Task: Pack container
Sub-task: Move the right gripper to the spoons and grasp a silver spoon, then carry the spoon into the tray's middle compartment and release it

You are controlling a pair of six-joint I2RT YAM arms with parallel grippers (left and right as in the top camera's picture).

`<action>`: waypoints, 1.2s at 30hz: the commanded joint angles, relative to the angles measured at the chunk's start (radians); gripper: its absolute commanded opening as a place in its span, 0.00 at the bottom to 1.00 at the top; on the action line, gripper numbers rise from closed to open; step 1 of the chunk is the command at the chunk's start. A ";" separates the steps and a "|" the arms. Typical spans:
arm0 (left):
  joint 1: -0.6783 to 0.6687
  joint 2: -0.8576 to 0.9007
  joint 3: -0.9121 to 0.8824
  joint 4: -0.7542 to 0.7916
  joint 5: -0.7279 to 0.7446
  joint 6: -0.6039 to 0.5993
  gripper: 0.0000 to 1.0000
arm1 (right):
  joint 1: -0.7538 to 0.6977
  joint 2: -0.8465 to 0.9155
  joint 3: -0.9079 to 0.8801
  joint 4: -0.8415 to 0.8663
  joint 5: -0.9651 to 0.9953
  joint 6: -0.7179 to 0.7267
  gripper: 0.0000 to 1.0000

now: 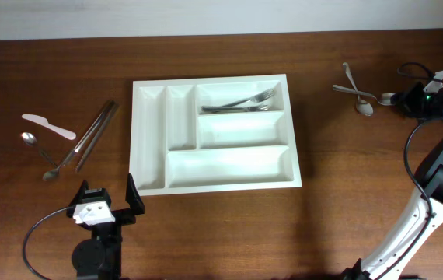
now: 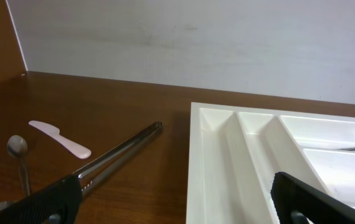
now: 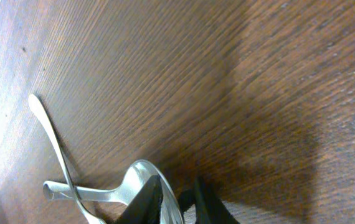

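Far L on the table (image 1: pixel 330 194): white plastic knife (image 1: pixel 48 126), w/ a small spoon (image 1: pixel 29 139) just in front of it and tongs (image 1: pixel 91 137) lying diagonally just to the R, none touching the tray. L gripper (image 1: pixel 108 194) is raised near the front edge, by the tray's front-L corner. Its jaws are spread as wide as they go, w/ nothing btwn them. Tray (image 1: pixel 150 140) lies flat mid-table, long side toward the arms. Forks (image 1: pixel 245 101) lie in its back-R long compartment. Well to the R of the tray, a spoon (image 3: pixel 141 177) and a second spoon (image 3: pixel 52 140) lie crossed at the handles. R gripper (image 3: pixel 176 198), far R, has its fingers (image 3: pixel 145 200) drawn almost together, pinching the rim of the spoon's bowl, which lies on the wood.
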 commanded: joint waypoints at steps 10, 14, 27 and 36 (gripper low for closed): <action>-0.004 -0.009 -0.005 -0.002 0.011 0.016 0.99 | 0.005 0.040 -0.012 0.001 -0.019 -0.003 0.04; -0.004 -0.009 -0.005 -0.002 0.011 0.016 0.99 | 0.005 0.039 0.006 0.015 -0.110 -0.003 0.04; -0.004 -0.009 -0.005 -0.002 0.011 0.016 0.99 | 0.004 0.025 0.232 -0.088 -0.157 -0.003 0.04; -0.004 -0.009 -0.005 -0.002 0.011 0.016 0.99 | 0.005 0.023 0.322 -0.208 -0.203 -0.056 0.04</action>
